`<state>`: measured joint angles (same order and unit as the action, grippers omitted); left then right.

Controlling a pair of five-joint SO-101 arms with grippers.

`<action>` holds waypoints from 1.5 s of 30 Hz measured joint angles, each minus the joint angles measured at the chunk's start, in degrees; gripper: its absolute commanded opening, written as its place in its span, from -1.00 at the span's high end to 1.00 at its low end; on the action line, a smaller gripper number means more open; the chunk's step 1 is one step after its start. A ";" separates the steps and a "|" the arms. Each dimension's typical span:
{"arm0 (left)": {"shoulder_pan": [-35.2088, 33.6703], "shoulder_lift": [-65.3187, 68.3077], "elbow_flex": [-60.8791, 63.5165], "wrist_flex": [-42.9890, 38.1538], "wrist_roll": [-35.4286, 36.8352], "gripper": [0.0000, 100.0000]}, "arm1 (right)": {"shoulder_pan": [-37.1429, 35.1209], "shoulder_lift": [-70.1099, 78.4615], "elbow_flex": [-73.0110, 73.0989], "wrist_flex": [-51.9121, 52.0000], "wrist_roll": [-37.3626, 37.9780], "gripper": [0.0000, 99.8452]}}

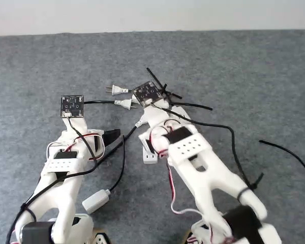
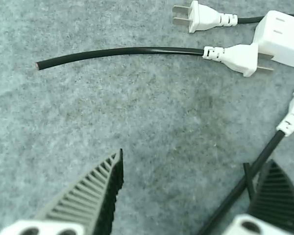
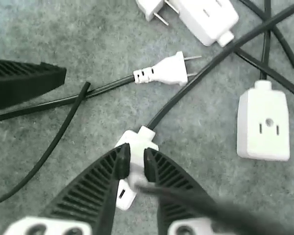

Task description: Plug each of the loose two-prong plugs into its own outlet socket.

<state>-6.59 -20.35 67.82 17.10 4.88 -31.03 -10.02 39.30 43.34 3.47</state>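
Observation:
My right gripper (image 3: pixel 134 156) is shut on a white plug above a white socket (image 3: pixel 137 143) that lies on the grey mat, its black cord leading away. A loose white two-prong plug (image 3: pixel 166 71) rests just beyond it. A second socket (image 3: pixel 263 122) lies face up to one side, and a third socket (image 3: pixel 206 17) has a plug (image 3: pixel 151 7) beside it. My left gripper (image 2: pixel 195 159) hangs open over bare mat with nothing in it. Two white plugs (image 2: pixel 201 17) (image 2: pixel 237 56) lie ahead of it, next to a white socket block (image 2: pixel 281 36). In the high view the plugs (image 1: pixel 117 90) (image 1: pixel 124 104) sit between the arms.
Black cords (image 1: pixel 229 137) cross the mat around the right arm. One more white socket (image 1: pixel 95 201) lies near the left arm's base, another (image 1: pixel 150 156) under the right arm. The left arm's black finger (image 3: pixel 24 83) shows close by in the right wrist view.

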 measured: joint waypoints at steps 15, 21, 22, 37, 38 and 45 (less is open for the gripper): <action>0.00 0.00 0.00 0.00 0.00 0.20 | -0.44 3.34 -0.79 0.35 2.37 0.98; 0.00 0.00 0.00 0.00 0.00 0.20 | -0.62 3.43 -0.97 -0.35 5.45 0.81; 0.00 0.00 0.00 0.00 0.00 0.20 | -0.62 3.69 -1.41 -0.44 5.45 0.79; 0.00 0.00 0.00 0.00 0.00 0.20 | -0.88 12.66 -9.14 -1.76 5.19 0.78; 0.00 0.00 0.00 0.00 0.00 0.20 | -0.88 12.75 -8.97 -2.37 5.01 0.83; 0.00 0.00 0.00 0.00 0.00 0.20 | -0.97 11.69 -5.19 -6.68 4.48 0.98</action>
<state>-6.59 -20.35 67.82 17.10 4.88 -32.00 1.67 34.11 36.66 7.96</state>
